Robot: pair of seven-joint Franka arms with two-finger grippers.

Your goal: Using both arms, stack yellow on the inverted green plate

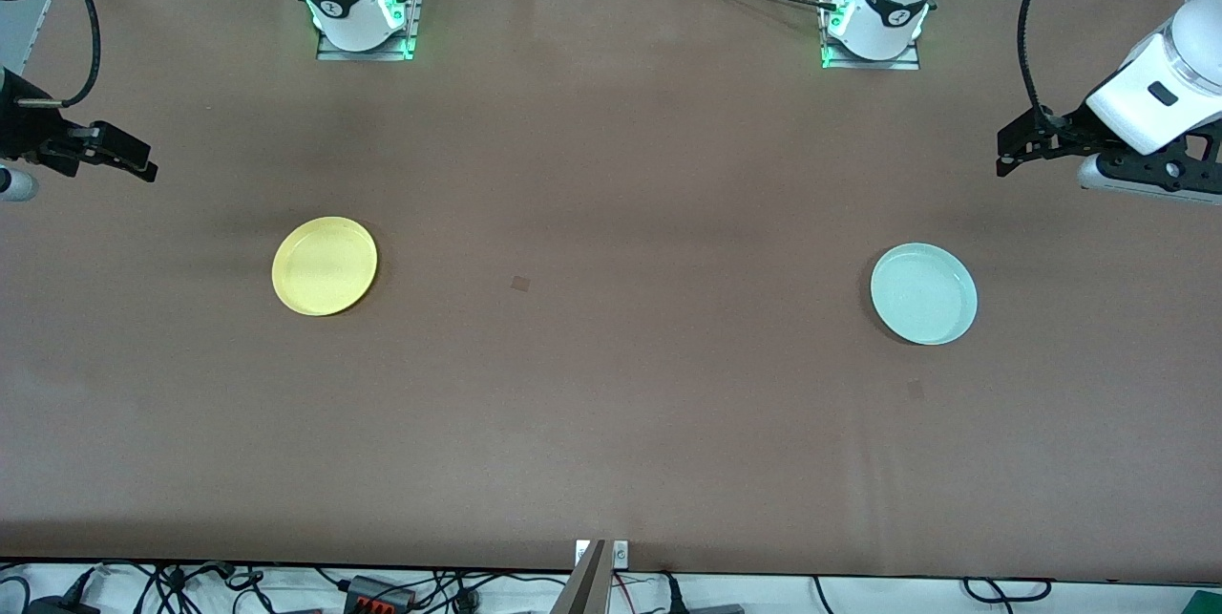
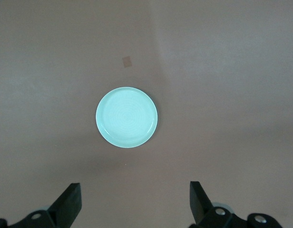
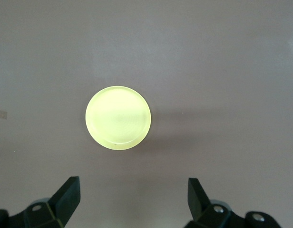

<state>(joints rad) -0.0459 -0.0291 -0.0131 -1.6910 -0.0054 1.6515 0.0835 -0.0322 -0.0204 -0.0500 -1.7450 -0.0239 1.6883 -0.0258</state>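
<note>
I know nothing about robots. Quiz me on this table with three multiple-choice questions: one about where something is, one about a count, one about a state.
1. The yellow plate lies toward:
A. the right arm's end of the table
B. the left arm's end
C. the table's middle

2. How many plates are on the table?
A. one
B. two
C. three

3. The left tool is:
A. shut on the green plate
B. open, holding nothing
C. shut on the yellow plate

Answers:
1 A: it lies near the right tool, far from the green plate.
2 B: one yellow, one green.
3 B: its fingers stand apart with only table between them.
</note>
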